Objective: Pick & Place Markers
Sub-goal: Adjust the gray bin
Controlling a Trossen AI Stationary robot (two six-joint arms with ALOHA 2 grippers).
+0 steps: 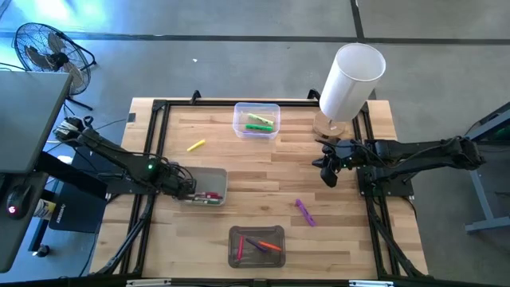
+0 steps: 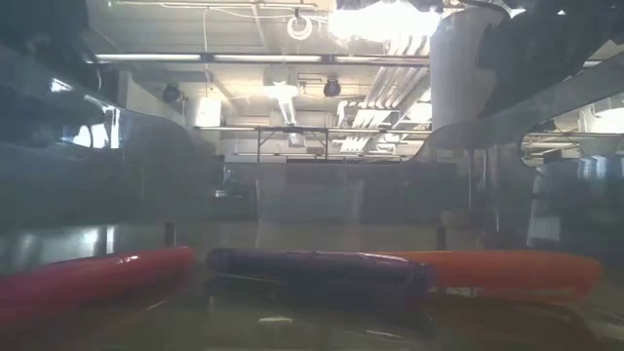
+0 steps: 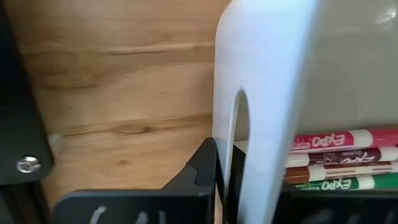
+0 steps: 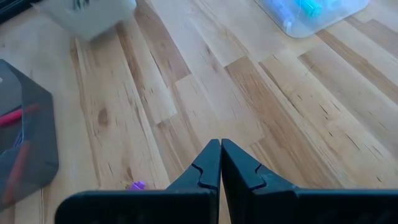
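Markers lie across the wooden surface (image 1: 239, 171) as slim pen-like sticks. A yellow marker (image 1: 196, 145) and a purple marker (image 1: 304, 212) lie loose on the wood, well apart. Three clear bins hold the rest: the far bin (image 1: 256, 119) has green ones, the near bin (image 1: 256, 245) has a red, a purple and an orange one, and the left bin (image 1: 209, 186) holds four white-bodied ones side by side, with pink, dark red, brown and green bands. "EXPO" reads on the pink marker (image 3: 339, 139) and on the green marker (image 3: 348, 183).

The left end effector (image 1: 189, 191) sits at the left bin's rim, fingers together, holding the bin by its wall. The right end effector (image 1: 327, 175) hangs over bare wood near the white cylinder (image 1: 351, 80), fingers together, empty.
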